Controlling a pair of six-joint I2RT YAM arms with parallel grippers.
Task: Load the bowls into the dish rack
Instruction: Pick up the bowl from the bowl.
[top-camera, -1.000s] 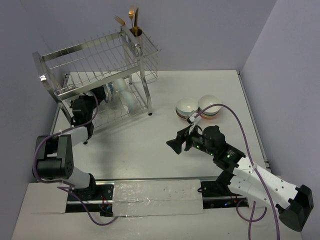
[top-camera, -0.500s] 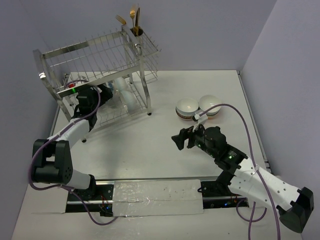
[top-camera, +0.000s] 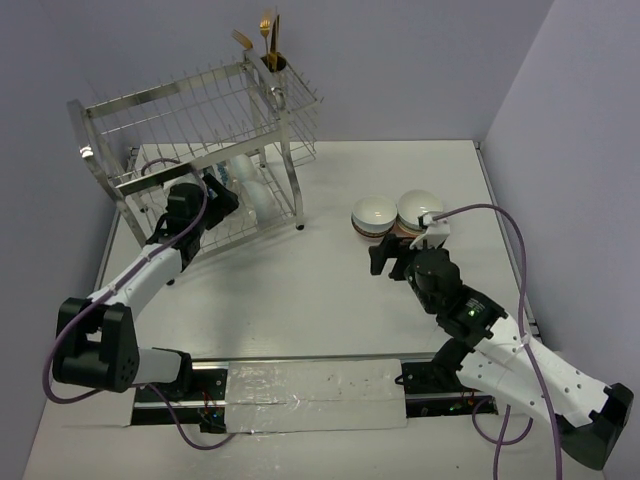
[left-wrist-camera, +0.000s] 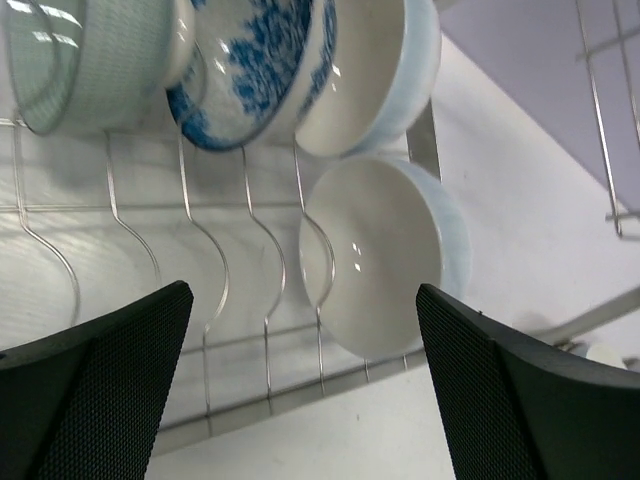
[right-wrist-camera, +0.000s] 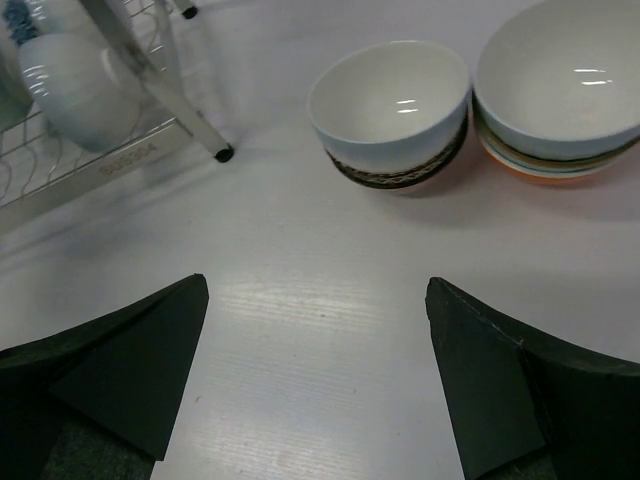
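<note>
Changed within the last second: right gripper (right-wrist-camera: 315, 287) swung from facing left toward the two table stacks, jaws spread wider, nothing between them. Likewise left gripper (left-wrist-camera: 302, 295), moved right and back toward the front edge of the lower tier of the two-tier silver wire dish rack (top-camera: 180, 110), jaws fully apart, empty. Judged meaning: next pick being lined up on the right; nothing in transit.

Already racked, lower tier: small round white ceramic bowl (left-wrist-camera: 375, 255) on edge between tines; beyond it a row of blue-patterned bowl (left-wrist-camera: 255, 70), pale green bowl (left-wrist-camera: 90, 60), second white bowl (left-wrist-camera: 375, 70).

Left on the white table (top-camera: 300, 290): white bowl over brown-patterned bowl (right-wrist-camera: 390, 100); just beside it, white-topped stack with orange base (right-wrist-camera: 560, 80).

Around: gold cutlery (top-camera: 268, 40) in the corner cup. Obstacles: slanted rack leg (right-wrist-camera: 200, 130) left of the stacks, clear of the approach; nothing between right gripper and bowls.
</note>
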